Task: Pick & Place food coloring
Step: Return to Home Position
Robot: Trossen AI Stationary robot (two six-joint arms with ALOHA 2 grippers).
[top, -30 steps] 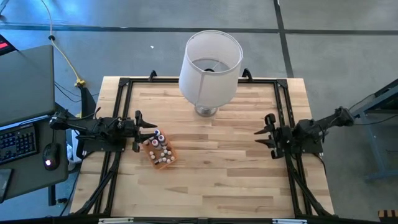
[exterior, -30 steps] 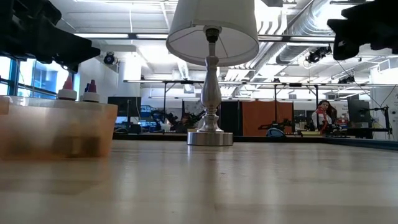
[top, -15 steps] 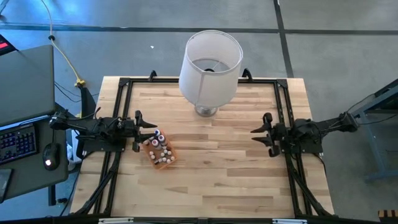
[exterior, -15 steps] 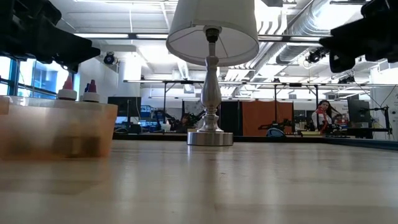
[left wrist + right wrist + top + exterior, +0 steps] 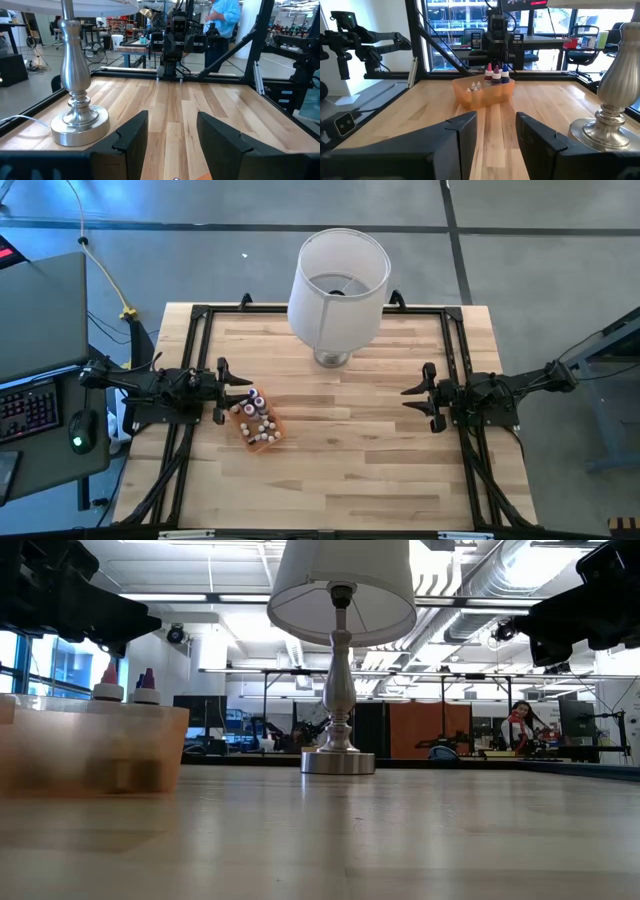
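Tiny whitish food coloring bottles (image 5: 492, 76), coloured tops, upright, clustered inside the orange bin (image 5: 482, 98)

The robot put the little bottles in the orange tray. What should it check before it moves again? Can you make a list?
1. Food coloring bottles inside the orange tray: ok, the ones in view stand in it.
2. No bottle loose on the table: ok, none shows from above.
3. Left gripper empty: ok, open, nothing between its fingers, beside the tray.
4. Right gripper empty: ok, open, at the table's right edge, far from the tray.
5. Lamp apart from both arms: ok, it stands at the far middle of the table.
6. Exact bottle count: cannot tell, they crowd together.
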